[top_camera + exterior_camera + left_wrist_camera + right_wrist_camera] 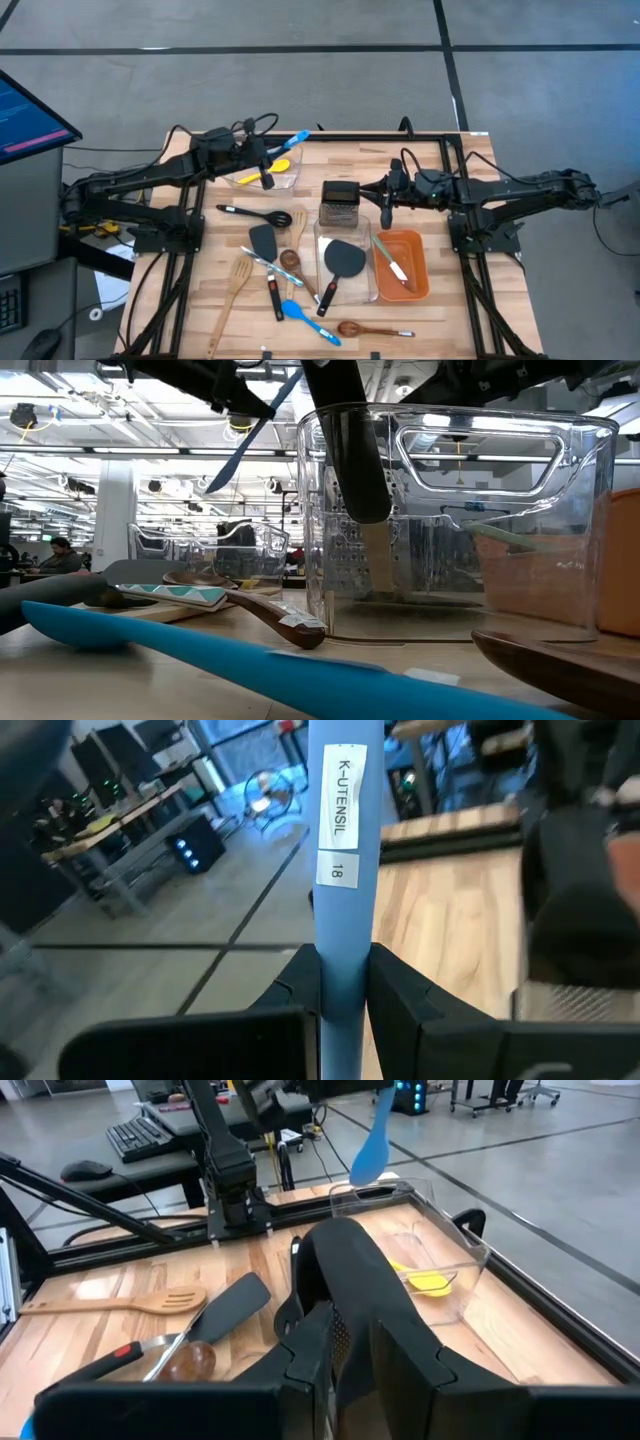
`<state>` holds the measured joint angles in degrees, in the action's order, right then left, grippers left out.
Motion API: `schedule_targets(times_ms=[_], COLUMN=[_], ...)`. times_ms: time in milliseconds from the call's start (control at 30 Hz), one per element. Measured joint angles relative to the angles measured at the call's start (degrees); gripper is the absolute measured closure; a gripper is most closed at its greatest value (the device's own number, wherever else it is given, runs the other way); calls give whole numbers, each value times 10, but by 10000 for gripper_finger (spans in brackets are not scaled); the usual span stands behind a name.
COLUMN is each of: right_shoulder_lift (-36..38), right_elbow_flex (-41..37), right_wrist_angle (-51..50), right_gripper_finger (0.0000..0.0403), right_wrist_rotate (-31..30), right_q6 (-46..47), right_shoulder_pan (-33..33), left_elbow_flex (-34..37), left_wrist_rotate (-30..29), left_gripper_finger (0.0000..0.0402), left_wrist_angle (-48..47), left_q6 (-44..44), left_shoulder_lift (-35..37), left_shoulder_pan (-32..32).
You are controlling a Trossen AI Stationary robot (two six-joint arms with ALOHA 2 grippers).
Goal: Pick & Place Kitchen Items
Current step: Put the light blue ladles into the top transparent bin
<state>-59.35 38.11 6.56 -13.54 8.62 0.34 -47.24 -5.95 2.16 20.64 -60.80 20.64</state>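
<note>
My left gripper (345, 982) was up above the clear bin (265, 178) at the far-left side of the table (430, 160), fingers pinching the handle of the blue spoon (345, 870), which ran straight out from between them with its white label facing me. Seen from across the table, its bowl hung in the air over that bin, where a yellow spoon (428, 1283) already lay on the floor of it. My right gripper (345, 1365) was up by the black top of the steel box grater (340, 203) and beyond the other clear bin (372, 262), where a black turner (342, 262) was resting. The orange bin (420, 285) sat off to the side of that, a pale utensil lying inside. On the boards, well clear of both sets of fingers, waited wooden spoons, a wooden spatula (234, 282), a second blue spoon (305, 318) and more black tools. To finish this step cleanly, I judged, the blue spoon needed to come down low with its bowl pointed into the bin before my left fingers let go, so it would slide in beside the yellow one rather than catch the rim and tip out.
</note>
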Motion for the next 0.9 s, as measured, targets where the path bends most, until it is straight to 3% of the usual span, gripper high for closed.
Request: schedule_targets(times_ms=[567,900], right_shoulder_lift=[0,0], right_elbow_flex=[0,0], right_wrist_angle=[-40,-46], right_gripper_finger=[340,340], right_wrist_rotate=[0,0], right_q6=[0,-2], right_shoulder_pan=[0,0], left_elbow_flex=[-1,-1], left_wrist_rotate=[18,29], left_gripper_finger=[371,371], left_wrist_angle=[21,13], left_q6=[-36,-42], left_shoulder_lift=[-10,-119], left_shoulder_pan=[19,91])
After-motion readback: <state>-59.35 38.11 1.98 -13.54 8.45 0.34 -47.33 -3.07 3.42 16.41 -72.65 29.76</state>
